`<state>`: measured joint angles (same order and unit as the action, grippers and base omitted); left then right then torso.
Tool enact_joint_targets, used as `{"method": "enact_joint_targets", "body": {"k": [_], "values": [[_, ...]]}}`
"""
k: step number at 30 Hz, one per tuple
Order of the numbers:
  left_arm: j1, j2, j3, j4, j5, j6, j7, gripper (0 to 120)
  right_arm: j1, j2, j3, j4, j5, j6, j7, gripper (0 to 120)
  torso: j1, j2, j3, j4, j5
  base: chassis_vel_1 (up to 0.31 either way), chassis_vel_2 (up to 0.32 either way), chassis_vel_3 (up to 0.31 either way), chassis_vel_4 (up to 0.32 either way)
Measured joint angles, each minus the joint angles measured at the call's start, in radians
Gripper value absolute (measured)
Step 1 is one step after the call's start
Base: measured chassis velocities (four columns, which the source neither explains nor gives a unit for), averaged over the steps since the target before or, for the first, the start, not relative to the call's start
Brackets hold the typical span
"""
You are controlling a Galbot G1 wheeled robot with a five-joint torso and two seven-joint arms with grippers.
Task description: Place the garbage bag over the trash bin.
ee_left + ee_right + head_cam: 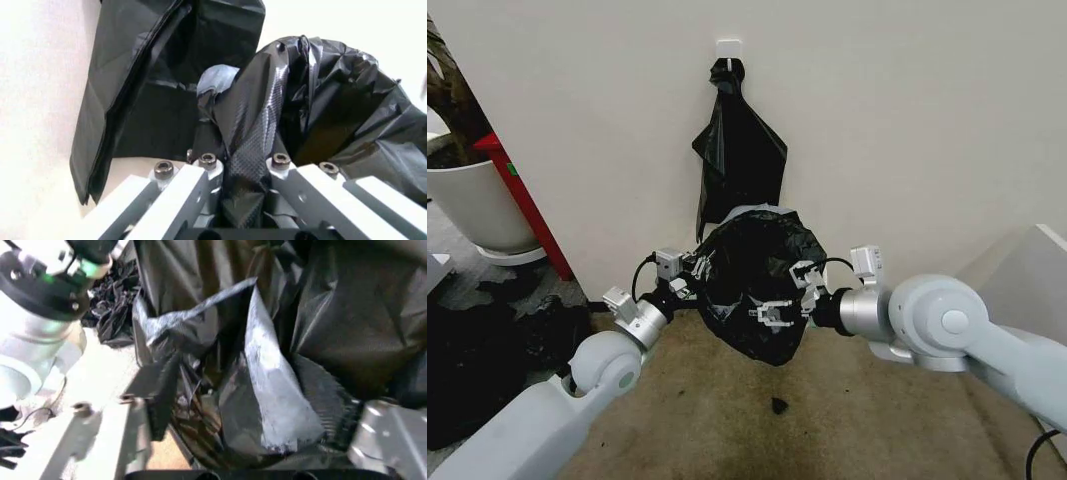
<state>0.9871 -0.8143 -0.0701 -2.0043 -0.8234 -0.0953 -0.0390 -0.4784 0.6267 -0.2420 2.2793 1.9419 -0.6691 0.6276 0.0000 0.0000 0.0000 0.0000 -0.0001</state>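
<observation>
The garbage bag (757,285) is a wrinkly glossy black sack bulging low against the wall, between my two grippers. It fills much of the left wrist view (320,100) and of the right wrist view (267,365). The trash bin is almost wholly covered by it; a pale sliver (762,209) peeks out at the bag's far edge (217,80). My left gripper (689,282) is shut on a twisted fold of the bag (248,165). My right gripper (785,298) is at the bag's other side, its fingers (157,405) wide apart with loose plastic between them.
A narrower black sack with a knotted top (739,150) hangs from a wall hook just behind. A white planter (472,200) and a red panel (527,205) stand at the left, with matte black bundles (477,370) on the floor. A small black scrap (779,405) lies on the carpet.
</observation>
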Motion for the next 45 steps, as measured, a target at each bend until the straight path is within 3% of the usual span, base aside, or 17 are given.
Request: {"method": "enact_joint_targets", "body": {"k": [11,14,16,24,29,34,38,40,45], "values": [[0.005,-0.001,-0.001,0.004,0.005,0.003,0.003,5,0.002,-0.002,-0.017,0.011,-0.027,0.015,-0.002,20,0.0,0.0,0.0,0.0,0.0,0.0,0.0,0.0,0.0],[0.015,-0.002,-0.002,0.006,0.007,0.005,0.006,5,0.0,-0.011,-0.011,0.02,-0.033,0.028,-0.003,4,0.0,0.0,0.0,0.0,0.0,0.0,0.0,0.0,0.0],[0.016,-0.003,-0.002,0.007,0.007,0.006,0.006,5,-0.002,-0.014,-0.01,0.022,-0.034,0.031,-0.004,1,0.0,0.0,0.0,0.0,0.0,0.0,0.0,0.0,0.0],[0.016,-0.007,-0.001,0.024,-0.001,0.022,-0.004,5,-0.017,-0.029,0.008,0.058,-0.049,0.059,-0.027,0,0.0,0.0,0.0,0.0,0.0001,0.0,0.0,0.0,0.0],[0.02,-0.012,-0.007,0.049,-0.048,0.044,-0.028,5,-0.049,-0.076,0.032,0.097,-0.141,0.103,-0.184,0,0.0,0.0,0.0,0.0002,0.0,0.0,0.0,0.0,0.0],[0.011,-0.021,-0.016,0.046,-0.157,0.08,-0.08,5,-0.121,-0.151,0.019,0.102,-0.372,0.11,-0.473,0,0.0,0.0,0.0,0.0,0.0,0.0,0.0,0.0,0.0],[0.003,-0.022,-0.023,0.031,-0.213,0.096,-0.115,5,-0.178,-0.177,0.021,0.106,-0.495,0.109,-0.586,0,0.0,0.0,0.0,-0.0001,0.0003,0.0,0.0,0.0,0.0],[0.003,-0.022,-0.029,0.019,-0.248,0.11,-0.133,5,-0.217,-0.191,0.005,0.097,-0.632,0.118,-0.666,0,0.0,0.0,0.0,-0.0002,0.0001,0.0,0.0,0.0,0.0],[0.011,-0.019,-0.033,0.0,-0.264,0.121,-0.139,5,-0.243,-0.195,-0.005,0.059,-0.745,0.143,-0.697,0,0.0,0.0,0.0,0.0001,0.0003,0.0,0.0,0.0,0.0]]}}
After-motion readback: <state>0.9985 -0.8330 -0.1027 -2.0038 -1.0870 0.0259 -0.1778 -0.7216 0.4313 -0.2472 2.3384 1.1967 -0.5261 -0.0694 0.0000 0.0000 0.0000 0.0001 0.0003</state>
